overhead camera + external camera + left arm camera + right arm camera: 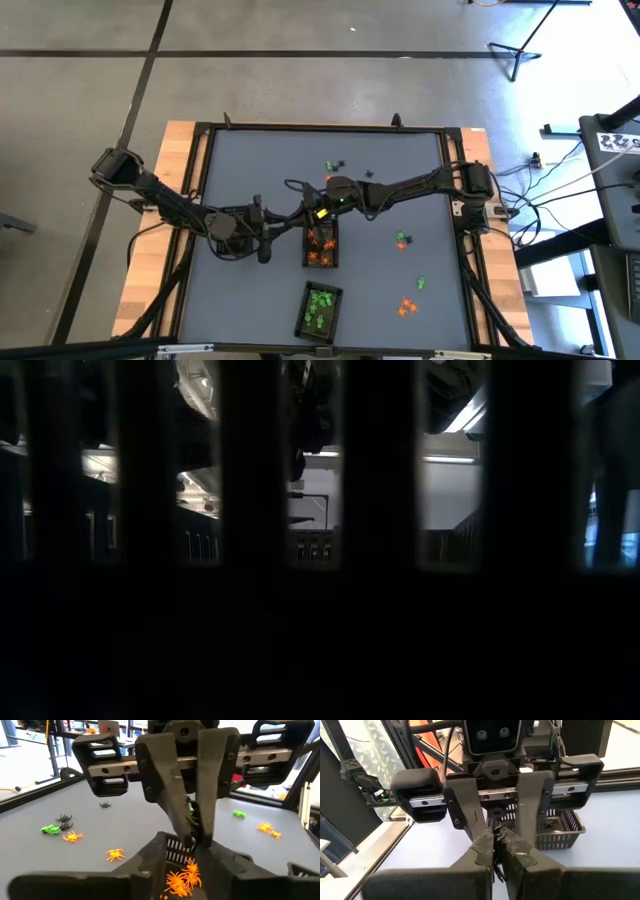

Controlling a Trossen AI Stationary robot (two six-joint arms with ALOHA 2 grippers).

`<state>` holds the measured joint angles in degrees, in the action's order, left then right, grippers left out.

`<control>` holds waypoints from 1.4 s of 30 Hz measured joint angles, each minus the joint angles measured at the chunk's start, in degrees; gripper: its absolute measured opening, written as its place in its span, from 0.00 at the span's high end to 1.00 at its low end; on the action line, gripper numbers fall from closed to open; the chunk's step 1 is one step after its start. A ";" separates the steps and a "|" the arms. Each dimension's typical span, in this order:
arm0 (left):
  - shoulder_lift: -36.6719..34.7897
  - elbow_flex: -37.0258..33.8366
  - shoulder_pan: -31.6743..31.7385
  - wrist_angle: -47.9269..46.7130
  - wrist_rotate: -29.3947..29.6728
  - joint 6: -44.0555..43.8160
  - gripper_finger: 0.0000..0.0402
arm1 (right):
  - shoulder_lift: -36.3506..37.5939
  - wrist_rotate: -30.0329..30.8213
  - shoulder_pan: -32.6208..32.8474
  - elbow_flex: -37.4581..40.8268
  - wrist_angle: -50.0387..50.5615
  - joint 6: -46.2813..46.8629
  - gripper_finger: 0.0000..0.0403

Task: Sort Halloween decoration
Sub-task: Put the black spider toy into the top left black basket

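We see the left gripper (268,243) near the tabletop's middle, its fingers apart around a black trinket, facing the right gripper (312,213), whose fingers are closed on that same trinket (496,836). Just right, a tray (321,245) holds orange spiders (182,879). Loose trinkets (404,306) lie toward the right edge.

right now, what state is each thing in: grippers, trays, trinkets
right gripper: fingers shut on a black trinket, above the orange tray
left gripper: tip to tip with the right gripper
orange tray: upright, partly filled with orange trinkets
green tray: upright, holds green trinkets
loose trinkets: scattered unsorted on the table
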<state>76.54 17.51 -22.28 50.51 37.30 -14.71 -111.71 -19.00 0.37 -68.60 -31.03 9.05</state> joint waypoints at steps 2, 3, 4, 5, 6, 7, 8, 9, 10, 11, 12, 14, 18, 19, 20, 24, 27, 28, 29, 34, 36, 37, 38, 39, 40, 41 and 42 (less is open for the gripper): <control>0.03 -0.04 0.02 0.01 -0.32 0.22 0.80 | -0.69 -0.12 -0.06 -0.04 -0.74 0.13 0.95; 0.03 -0.04 0.02 0.08 -0.49 0.29 0.83 | -0.80 -0.14 -0.08 -0.07 -0.84 0.22 0.95; 0.03 -0.06 0.02 0.10 -0.74 0.31 0.86 | -0.84 -0.13 -0.08 -0.09 -0.80 0.43 0.95; 0.03 -0.06 0.02 0.10 -0.98 0.30 0.90 | -0.84 -0.14 -0.06 -0.09 -0.81 0.53 0.95; 0.03 -0.06 0.00 0.09 -1.18 0.29 0.93 | -0.84 -0.16 -0.03 -0.09 -0.88 0.61 0.95; 0.02 -0.06 0.00 0.08 -1.54 0.27 0.96 | -0.84 -0.20 -0.03 -0.09 -1.00 0.62 0.95; 0.01 -0.06 0.00 0.08 -2.03 0.26 0.98 | -0.88 -0.28 -0.03 -0.07 -1.32 0.64 0.95; 0.01 -0.06 0.00 0.08 -2.31 0.27 0.99 | -0.95 -0.52 -0.03 -0.07 -1.97 0.90 0.95; 0.00 -0.06 -0.03 0.11 -2.39 0.26 0.99 | -1.02 -0.98 -0.03 -0.07 -2.65 1.06 0.95; -0.05 -0.05 -0.03 0.16 -2.44 0.24 0.99 | -1.06 -1.46 -0.04 -0.06 -3.24 1.16 0.95; -0.08 -0.01 -0.03 0.13 -2.54 0.22 1.00 | -1.06 -1.70 -0.06 -0.02 -3.49 1.16 0.95; -0.08 0.00 -0.03 -0.03 -2.49 0.21 1.00 | -1.06 -1.76 -0.08 -0.02 -3.47 1.17 0.95; -0.08 0.00 -0.03 -0.18 -2.30 0.21 1.00 | -1.06 -1.79 -0.08 -0.02 -3.41 1.17 0.95; -0.08 0.00 -0.03 -0.22 -2.29 0.21 1.00 | -1.06 -1.78 -0.08 -0.02 -3.39 1.17 0.95; -0.08 0.00 -0.03 -0.28 -2.28 0.21 1.00 | -1.06 -1.75 -0.08 -0.02 -3.39 1.18 0.95; -0.08 0.03 -0.01 -0.40 -2.04 0.21 1.00 | -1.06 -1.45 -0.06 -0.02 -3.42 2.57 0.94; -0.08 0.07 0.00 -0.72 -1.87 0.19 1.00 | -1.06 -1.88 -0.06 -0.02 -3.43 2.57 0.88; -0.08 0.07 0.00 -0.92 -1.75 0.17 1.00 | -1.06 -1.94 -0.05 -0.02 -3.43 2.57 0.85; -0.08 0.07 0.02 -1.10 -1.63 0.12 1.00 | -1.06 -2.06 -0.03 -0.02 -3.42 2.59 0.81; -0.08 0.07 0.04 -1.99 -1.19 -0.12 1.00 | -1.07 -2.00 0.03 -0.01 -3.43 2.67 0.60; -0.08 0.07 0.02 -2.05 -1.20 -0.12 1.00 | -1.06 -1.63 0.03 0.00 -3.48 2.68 0.53; -0.08 0.07 0.02 -2.07 -1.20 -0.12 1.00 | -1.06 -1.60 0.03 -0.02 -3.50 2.68 0.50; -0.08 0.07 0.02 -2.12 -1.21 -0.12 1.00 | -1.06 -1.60 0.01 0.00 -3.50 2.66 0.47; -0.08 0.07 0.02 -2.23 -1.23 -0.14 1.00 | -1.06 -1.58 0.01 0.00 -3.50 2.66 0.44; -0.08 0.07 0.02 -2.31 -1.26 -0.17 1.00 | -1.06 -1.56 0.01 0.00 -3.47 2.66 0.42; -0.08 0.07 0.02 -2.37 -1.29 -0.19 1.00 | -1.06 -1.56 0.02 0.00 -3.46 2.66 0.40; -0.08 0.07 -0.02 -2.39 -1.31 -0.21 1.00 | -1.06 -1.52 0.01 0.00 -3.43 2.58 0.39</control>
<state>76.47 17.58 -22.30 48.12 35.99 -14.92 -112.77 -20.52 0.38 -68.60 -34.46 11.62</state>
